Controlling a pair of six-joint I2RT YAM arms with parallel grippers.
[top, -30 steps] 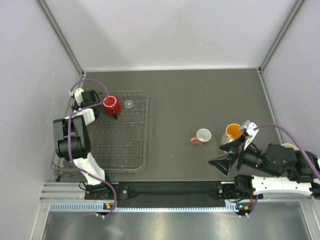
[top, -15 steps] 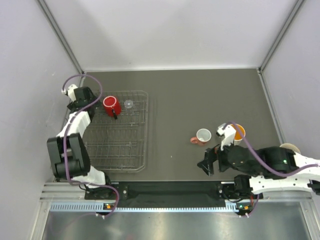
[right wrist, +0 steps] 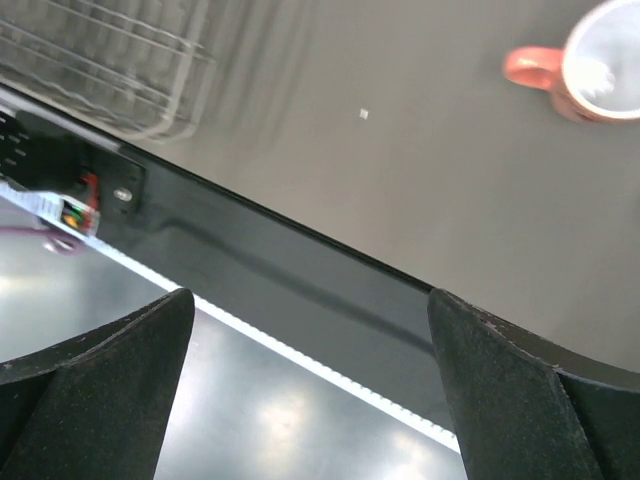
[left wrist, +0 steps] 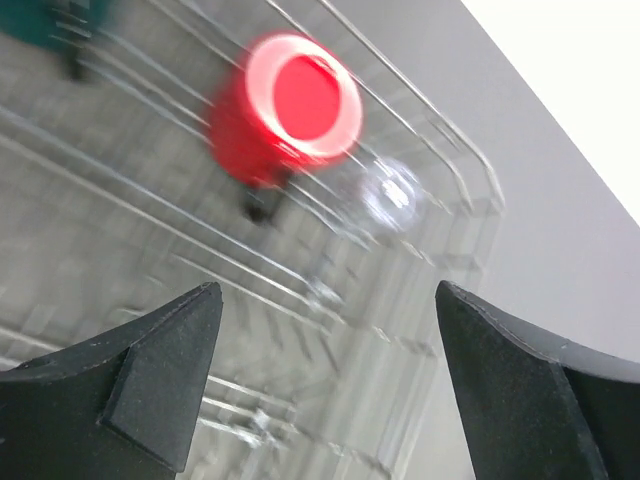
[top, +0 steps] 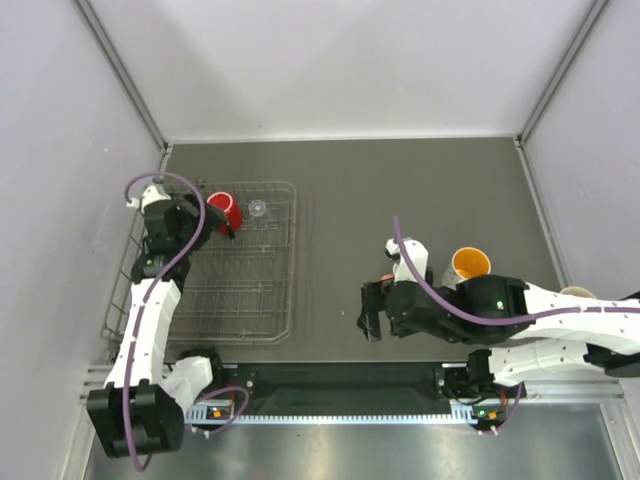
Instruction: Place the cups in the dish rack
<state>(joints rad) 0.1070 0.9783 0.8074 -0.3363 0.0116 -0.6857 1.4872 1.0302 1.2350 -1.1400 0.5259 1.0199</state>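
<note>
Pictured with both sets of jaws spread wide, empty: small pink ceramic mug [right wrist: 603, 72] on dark worktop [right wrist: 400, 190], likely light, rigid, slick, breakable; best pinched across rim.

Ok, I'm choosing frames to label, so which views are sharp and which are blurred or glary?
Top external: sharp and evenly lit, the dish rack and red mug crisp. Left wrist: motion-smeared, the red mug overexposed and the clear glass a hazy blob. Right wrist: rack wires streaked, pink mug soft, a bright reflected strip on the metal ledge.
</note>
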